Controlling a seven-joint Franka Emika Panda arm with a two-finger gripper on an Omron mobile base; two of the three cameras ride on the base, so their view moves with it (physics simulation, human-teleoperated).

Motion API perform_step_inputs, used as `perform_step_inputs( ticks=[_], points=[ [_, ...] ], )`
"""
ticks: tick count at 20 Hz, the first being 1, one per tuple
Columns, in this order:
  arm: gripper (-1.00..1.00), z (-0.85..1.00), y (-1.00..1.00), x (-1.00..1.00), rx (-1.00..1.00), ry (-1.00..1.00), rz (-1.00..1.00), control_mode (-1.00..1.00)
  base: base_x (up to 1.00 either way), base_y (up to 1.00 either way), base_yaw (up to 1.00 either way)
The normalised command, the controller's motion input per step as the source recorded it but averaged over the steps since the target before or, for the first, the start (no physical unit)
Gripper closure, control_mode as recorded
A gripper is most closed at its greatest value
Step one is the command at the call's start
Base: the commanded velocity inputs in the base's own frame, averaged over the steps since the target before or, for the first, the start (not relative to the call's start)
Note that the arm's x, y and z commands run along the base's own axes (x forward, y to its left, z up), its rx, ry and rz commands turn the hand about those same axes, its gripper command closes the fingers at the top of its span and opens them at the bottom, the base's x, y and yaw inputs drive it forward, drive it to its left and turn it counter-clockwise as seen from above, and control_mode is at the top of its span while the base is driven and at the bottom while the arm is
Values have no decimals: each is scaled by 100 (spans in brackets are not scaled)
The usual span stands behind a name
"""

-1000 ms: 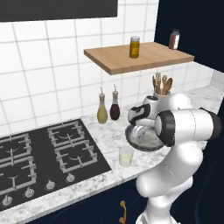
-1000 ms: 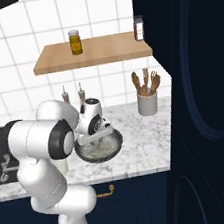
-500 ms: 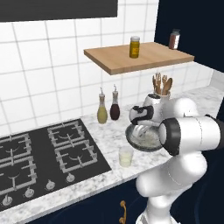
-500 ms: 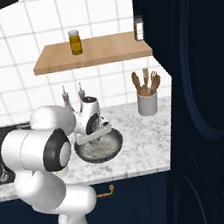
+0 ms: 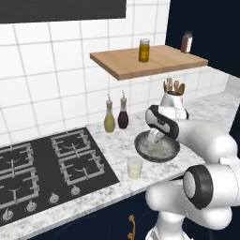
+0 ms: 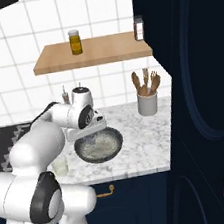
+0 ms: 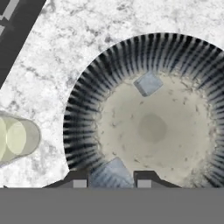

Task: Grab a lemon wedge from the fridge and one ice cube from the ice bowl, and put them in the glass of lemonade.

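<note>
The ice bowl (image 7: 83, 113), dark-rimmed with a speckled pale inside, holds one ice cube. My gripper (image 7: 112, 180) is lifted above it, shut on one ice cube (image 7: 111, 172) that fills the gap between the fingertips (image 7: 79, 180). The other ice cube (image 7: 148, 84) lies loose in the bowl. In the base views the gripper (image 5: 154, 138) (image 6: 89, 132) hovers above the ice bowl (image 5: 174, 151) (image 6: 117, 142). The glass of lemonade (image 5: 134, 167) (image 7: 17, 138) stands on the counter just beside the bowl, partly behind my arm (image 6: 60, 164). The lemon wedge and the fridge are out of view.
Two slim bottles (image 5: 116, 119) stand against the tiled wall behind the bowl. A grey cup of wooden utensils (image 5: 172, 101) (image 6: 147, 101) sits at the back right. A wooden shelf (image 5: 150, 63) hangs overhead. The black hob (image 5: 47, 164) lies left, a navy cabinet (image 6: 198, 97) right.
The arm's elbow has swung lower and toward the counter's front. The hand has risen out of the bowl. The jaws have narrowed a little around the cube.
</note>
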Motion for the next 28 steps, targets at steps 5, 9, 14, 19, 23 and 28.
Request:
perform_step_inputs(
  ticks=[5, 9, 14, 19, 23, 28],
  points=[
    [100, 42, 61, -64, -6, 0, 0, -100, 0, 0, 0],
    [100, 24, 58, -54, -8, 0, 0, -100, 0, 0, 0],
    [100, 5, 43, -27, -8, 2, 0, -100, 0, 0, 0],
    [100, -25, 53, 12, -10, 9, 0, -100, 0, 0, 0],
    [100, -42, 47, 45, -10, 10, 0, -100, 0, 0, 0],
    [100, -29, 14, 60, -7, 5, 0, -100, 0, 0, 0]
  ],
)
